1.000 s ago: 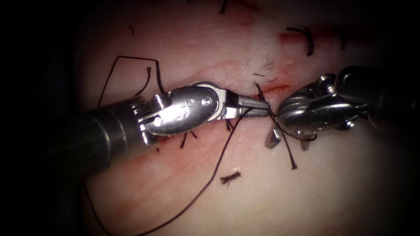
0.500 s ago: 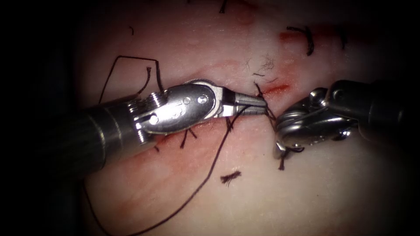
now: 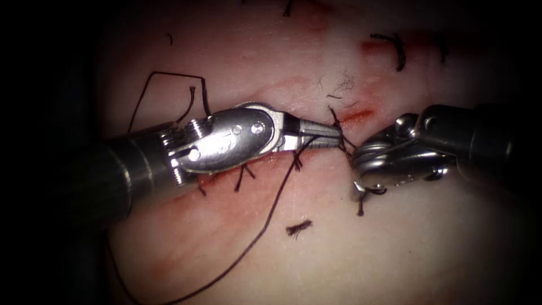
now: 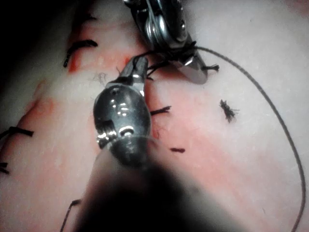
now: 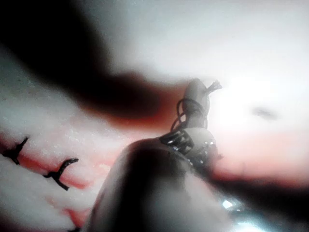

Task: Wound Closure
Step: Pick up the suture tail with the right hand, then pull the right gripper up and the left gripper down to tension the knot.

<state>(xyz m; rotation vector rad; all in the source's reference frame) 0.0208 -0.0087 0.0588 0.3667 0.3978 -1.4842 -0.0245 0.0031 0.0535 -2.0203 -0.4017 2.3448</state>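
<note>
Item: tissue, pale, with the cut running across it and red fluid staining its lower left. Finished stitches lie further along the cut; cut ends of thread lie loose below it.

Item: left claw, over the cut, closed on the thread near the knot. From there we trace the long strand down and leftwards across the tissue.

Item: right claw, on the right side, closed on a short thread tail that is wound round its tip; the right wrist view shows the coils.

Change noted: a second ago the right claw stood open with the tail hanging long beneath it. It has since shut, and the tail below it is much shorter. We read this as a throw being drawn down onto the knot, though the knot is too small to judge.

Item: needle — we cannot place it; neither claw holds it.
</note>
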